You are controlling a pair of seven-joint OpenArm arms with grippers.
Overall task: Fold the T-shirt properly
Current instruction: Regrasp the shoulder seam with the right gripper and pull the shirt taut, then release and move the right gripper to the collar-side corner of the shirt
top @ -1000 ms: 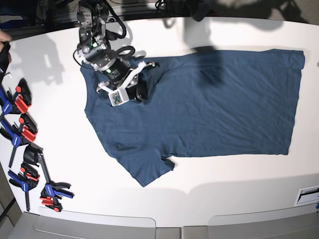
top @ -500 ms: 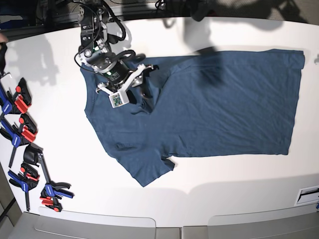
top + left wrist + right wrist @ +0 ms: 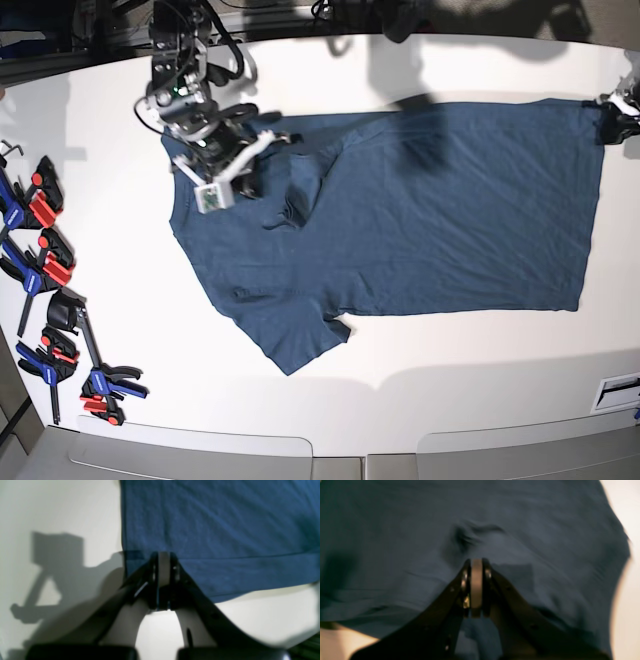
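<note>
Base view gives me the T-shirt (image 3: 400,220) spread flat on the white table (image 3: 450,370), its long axis running across the picture: collar end toward my right gripper (image 3: 262,170), hem toward my left gripper (image 3: 612,118). One sleeve sticks out toward the near table edge, and a small raised wrinkle sits in the cloth just beyond the right gripper.

On the right wrist view, the right gripper (image 3: 476,563) has its fingers pressed together above the dark cloth (image 3: 395,542). I see no fabric between them; that wrinkle lies just ahead of the tips. The picture is blurred, so I cannot tell whether the tips touch the cloth.

On the left wrist view, the left gripper (image 3: 163,557) is closed at the corner where hem and side edge meet. The T-shirt (image 3: 212,525) stretches away ahead and to one side of it, with the hem band running up the view along the cloth's left edge. The cloth looks pinched between the fingers.

Red and blue clamps (image 3: 45,270) lie along the table edge, well apart from the shirt, beyond the right gripper's side.
</note>
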